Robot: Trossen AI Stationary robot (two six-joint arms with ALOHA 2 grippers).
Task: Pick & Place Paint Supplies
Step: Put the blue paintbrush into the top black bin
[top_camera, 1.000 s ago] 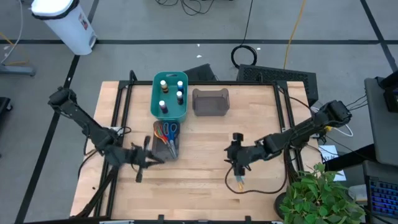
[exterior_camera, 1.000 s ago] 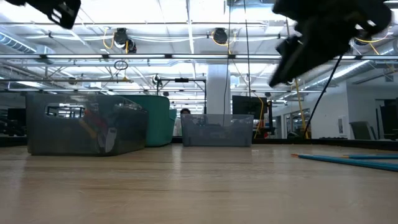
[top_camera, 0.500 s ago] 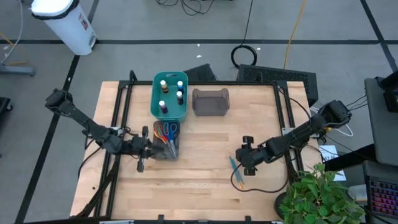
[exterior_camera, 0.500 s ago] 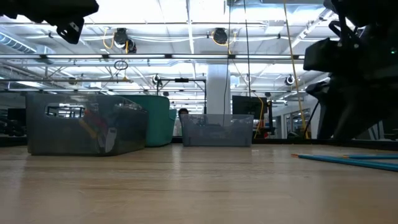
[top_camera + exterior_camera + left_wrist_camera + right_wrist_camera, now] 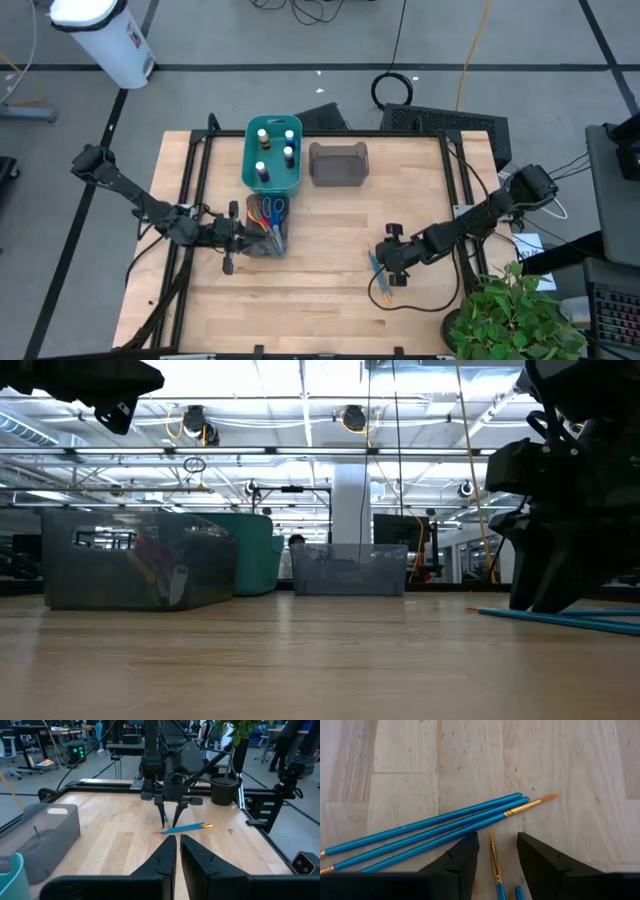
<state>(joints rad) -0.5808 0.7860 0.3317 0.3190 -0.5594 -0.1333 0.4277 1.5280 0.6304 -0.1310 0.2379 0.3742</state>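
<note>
right gripper (image 5: 495, 852): fingers spread, low over the table (image 5: 330, 300), straddling one short brush (image 5: 493, 855); nothing held yet
brushes (image 5: 435, 827): bundle of blue ones lying flat on the wood at about 5 o'clock of the table in the high view (image 5: 378, 278); touching each other, just past the fingertips in the right wrist view
left gripper (image 5: 176, 851): fingers pressed together, empty, hanging by the grey bin (image 5: 268, 225) at about 8 o'clock
scissors (image 5: 268, 211): already in that grey bin
bottles (image 5: 275, 150): in the teal bin (image 5: 272, 182) at about 11 o'clock
second grey bin (image 5: 338, 163): at 12 o'clock, contents cannot tell
risk 1: brushes are thin and flat on wood, so tips may close over air or skid off the handle
risk 2: the straddled brush sits close to the bundle; closing could catch a neighbour crooked, or drag it off when lifted
risk 3: round handles can roll, and a nudge would scatter the bundle
risk 4: pinch near one end and the brush droops or swings, likely missing the bin
risk 5: pressing too low jams the fingertips into the table
risk 6: left arm sits beside the bins, so a carry toward them could cross its path
</note>
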